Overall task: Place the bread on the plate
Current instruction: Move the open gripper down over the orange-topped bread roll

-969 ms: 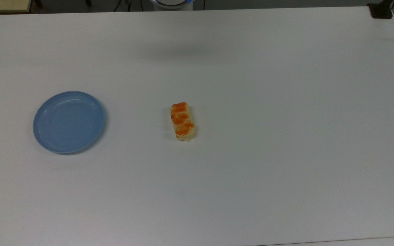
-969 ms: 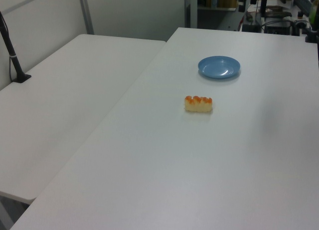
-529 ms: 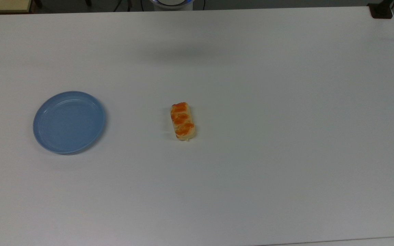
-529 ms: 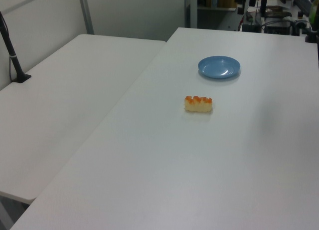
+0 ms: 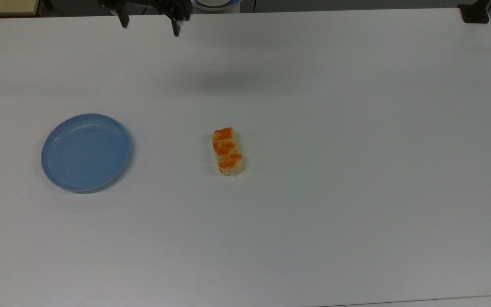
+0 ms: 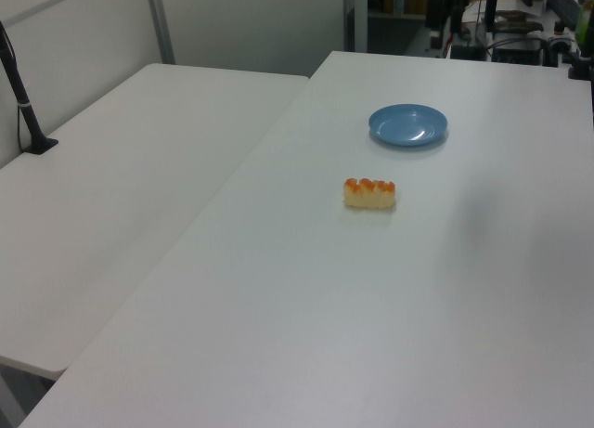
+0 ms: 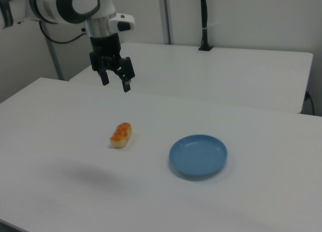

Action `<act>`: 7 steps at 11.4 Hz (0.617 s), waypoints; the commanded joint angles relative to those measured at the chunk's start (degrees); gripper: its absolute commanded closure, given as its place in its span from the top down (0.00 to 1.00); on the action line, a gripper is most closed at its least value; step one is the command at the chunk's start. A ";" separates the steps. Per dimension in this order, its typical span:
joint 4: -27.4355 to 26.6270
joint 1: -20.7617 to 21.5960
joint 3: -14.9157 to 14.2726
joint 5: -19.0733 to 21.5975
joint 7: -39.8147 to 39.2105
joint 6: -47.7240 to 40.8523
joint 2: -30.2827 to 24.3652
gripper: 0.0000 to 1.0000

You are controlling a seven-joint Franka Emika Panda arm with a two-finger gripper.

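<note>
The bread (image 5: pixel 227 152) is a small pale-yellow loaf with orange patches, lying flat near the middle of the white table (image 5: pixel 356 170); I also see the bread (image 6: pixel 369 193) in the left view and the bread (image 7: pixel 121 135) in the right view. The light-blue plate (image 5: pixel 86 152) sits apart from it toward the top view's left, and the plate (image 7: pixel 198 156) holds nothing. My gripper (image 5: pixel 149 24) hangs open at the top view's upper edge. In the right view the gripper (image 7: pixel 115 83) is well above the table, higher than the bread and a little toward the right view's left of it.
A second white table (image 6: pixel 121 187) adjoins on the left view's left. A black post (image 7: pixel 204 20) stands on it. A black mount (image 5: pixel 475 13) sits at the top view's upper right corner.
The gripper has come into the top view at its upper edge. Its shadow on the table has shifted. Bread and plate have not moved.
</note>
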 commanded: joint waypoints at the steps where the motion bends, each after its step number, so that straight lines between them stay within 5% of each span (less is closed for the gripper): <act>1: -1.02 5.80 -2.56 0.18 -1.80 8.48 4.47 1.00; 7: -1.02 14.34 -2.56 0.71 -0.93 19.20 18.44 1.00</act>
